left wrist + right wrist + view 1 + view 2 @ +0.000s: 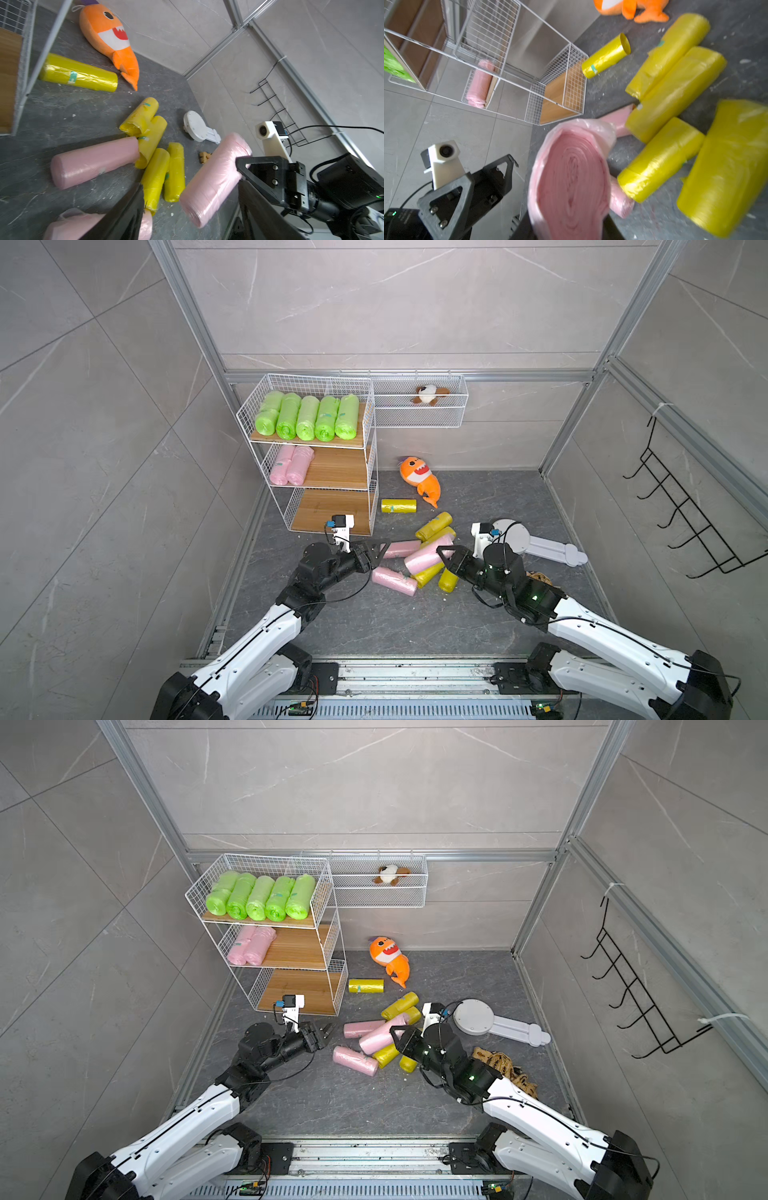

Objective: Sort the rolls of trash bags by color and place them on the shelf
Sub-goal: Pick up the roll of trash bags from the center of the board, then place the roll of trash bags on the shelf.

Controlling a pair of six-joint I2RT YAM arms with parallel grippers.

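Clamping a pink roll (426, 558) in the right gripper (442, 551), tilted toward the open left gripper (326, 1033), likely for a handover.

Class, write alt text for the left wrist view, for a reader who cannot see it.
The right pincer grips a pink roll held above the dark floor. On the floor lie five yellow rolls, two more pink rolls and an orange plush shark.

Saw five rolls (307, 418) on the top board of the shelf (336, 468), two rolls (291, 465) on the middle board. Found a heap of rolls (434, 526) on the floor right of it, a toy shark (420, 479) behind.
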